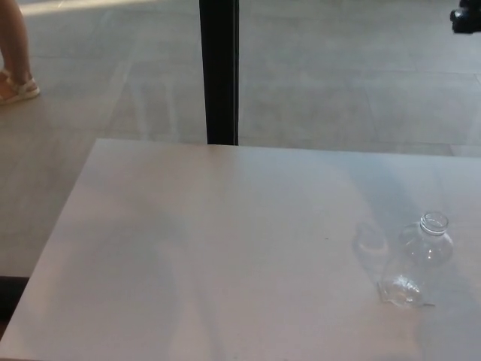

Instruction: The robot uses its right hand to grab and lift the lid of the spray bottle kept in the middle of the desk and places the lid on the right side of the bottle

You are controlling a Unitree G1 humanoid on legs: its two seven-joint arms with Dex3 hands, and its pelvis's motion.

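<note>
Clear spray bottle (pixel 418 263), neck open, stands on the right part of the white desk (pixel 210 248). Right hand (pixel 467 18) shows only at the upper right corner; its grip cannot be told.

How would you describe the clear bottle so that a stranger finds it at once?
Start from the pale rectangular desk and go to its right part, near the front edge. There stands a small transparent plastic bottle, uncapped, with an open round neck. Nothing else rests on the desk, only faint reflections beside it.
</note>
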